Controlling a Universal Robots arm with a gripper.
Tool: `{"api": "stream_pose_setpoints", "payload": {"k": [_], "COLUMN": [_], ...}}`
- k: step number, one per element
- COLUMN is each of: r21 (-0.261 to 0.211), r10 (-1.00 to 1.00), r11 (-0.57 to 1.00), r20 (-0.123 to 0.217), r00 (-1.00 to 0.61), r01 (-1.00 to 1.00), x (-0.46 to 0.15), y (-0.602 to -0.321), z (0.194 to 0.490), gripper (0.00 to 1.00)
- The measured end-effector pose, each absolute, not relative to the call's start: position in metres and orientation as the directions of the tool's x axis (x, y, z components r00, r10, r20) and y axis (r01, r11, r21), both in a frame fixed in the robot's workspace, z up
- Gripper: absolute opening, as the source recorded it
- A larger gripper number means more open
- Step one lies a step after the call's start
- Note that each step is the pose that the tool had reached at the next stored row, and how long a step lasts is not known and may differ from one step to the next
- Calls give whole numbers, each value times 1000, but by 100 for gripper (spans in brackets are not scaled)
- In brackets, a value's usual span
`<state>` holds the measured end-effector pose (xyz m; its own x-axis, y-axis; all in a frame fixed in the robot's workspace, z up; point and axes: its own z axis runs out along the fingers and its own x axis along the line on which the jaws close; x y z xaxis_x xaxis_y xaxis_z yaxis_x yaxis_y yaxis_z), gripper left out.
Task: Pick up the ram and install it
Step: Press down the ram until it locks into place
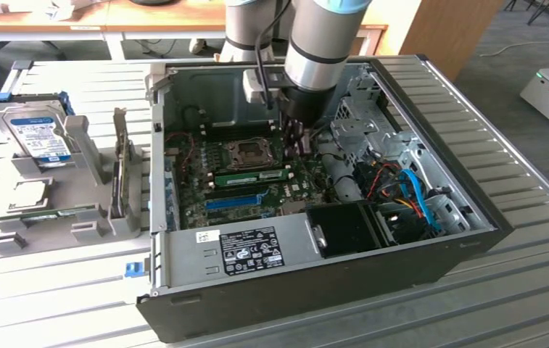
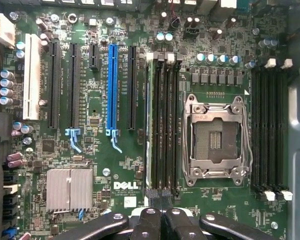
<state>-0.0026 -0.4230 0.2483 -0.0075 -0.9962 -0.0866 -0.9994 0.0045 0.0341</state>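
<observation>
The ram [image 1: 254, 176], a long green stick, stands on edge in a slot of the motherboard [image 1: 218, 210], just in front of the CPU socket [image 1: 252, 151]. It is inside the open computer case [image 1: 303, 279]. My gripper [image 1: 300, 148] reaches down into the case, just above and beyond the stick's end on the exterior view's right. Whether it touches the stick I cannot tell. In the wrist view my gripper [image 2: 162, 216] is shut, its black fingertips pressed together with nothing between them. It hangs over one end of the black memory slots [image 2: 164, 125] beside the CPU socket [image 2: 216, 136].
On the exterior view's left a grey holder [image 1: 80, 232] carries a hard drive [image 1: 40, 138], a processor [image 1: 25, 194], a second green stick [image 1: 54, 214] and an upright card [image 1: 120, 170]. Cables [image 1: 412, 192], a drive cage [image 1: 366, 109] and a black fan shroud [image 1: 352, 228] crowd the case. A blue slot [image 2: 112, 87] runs beside the memory slots.
</observation>
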Motion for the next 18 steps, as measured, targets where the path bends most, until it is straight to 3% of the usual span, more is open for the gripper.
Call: {"api": "stream_pose_setpoints", "payload": {"k": [18], "r21": [34], "r10": [-996], "r11": [5], "r20": [-87], "r00": [-7], "r01": [-999], "x": [-3], "y": [-423], "z": [234], "gripper": [11]}}
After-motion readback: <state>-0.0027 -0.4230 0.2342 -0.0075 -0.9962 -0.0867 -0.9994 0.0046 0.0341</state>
